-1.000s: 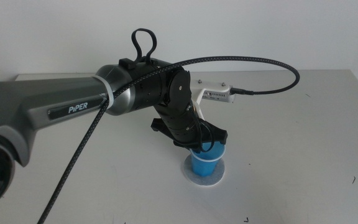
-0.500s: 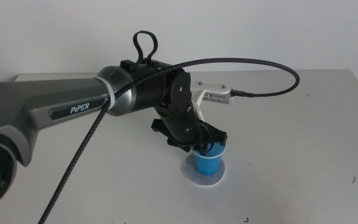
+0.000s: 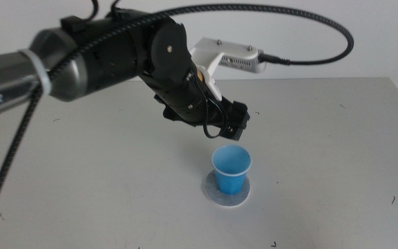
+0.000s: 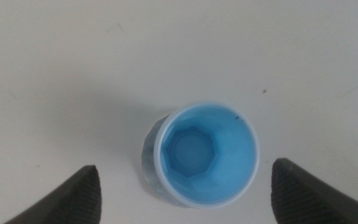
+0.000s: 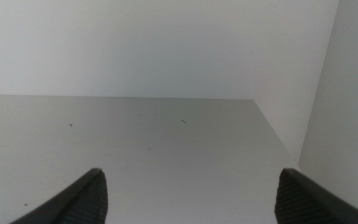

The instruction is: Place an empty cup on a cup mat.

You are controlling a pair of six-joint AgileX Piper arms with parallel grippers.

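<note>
The table (image 3: 337,138) is lying pale and flat under everything, with the cup as the reference mark for all positions below

The left arm (image 3: 81,52) is reaching in over the table, its dark wrist and white camera housing (image 3: 230,54) hanging above and behind the cup

The left gripper (image 3: 235,123) is hovering just above the cup, up and slightly behind its rim, touching nothing; in the left wrist view the gripper (image 4: 185,193) is showing both jaws spread wide, one on each side of the cup and well clear of its wall, nothing held between them

The cup mat (image 3: 226,189) is lying flat on the table directly under the cup, its pale edge showing all round the cup's base in the middle view; in the left wrist view only a mottled grey sliver of it (image 4: 146,163) is peeking out beside the cup

The cup (image 3: 231,170) is standing upright on the mat, roughly centred, mouth up; seen from above (image 4: 205,155) it is showing a blue inside with nothing in it and a thin white rim

The right gripper (image 5: 191,193) is waiting well away from the cup, out of the middle view, jaws spread apart and gripping nothing, facing bare table and a white wall (image 5: 166,43)
</note>
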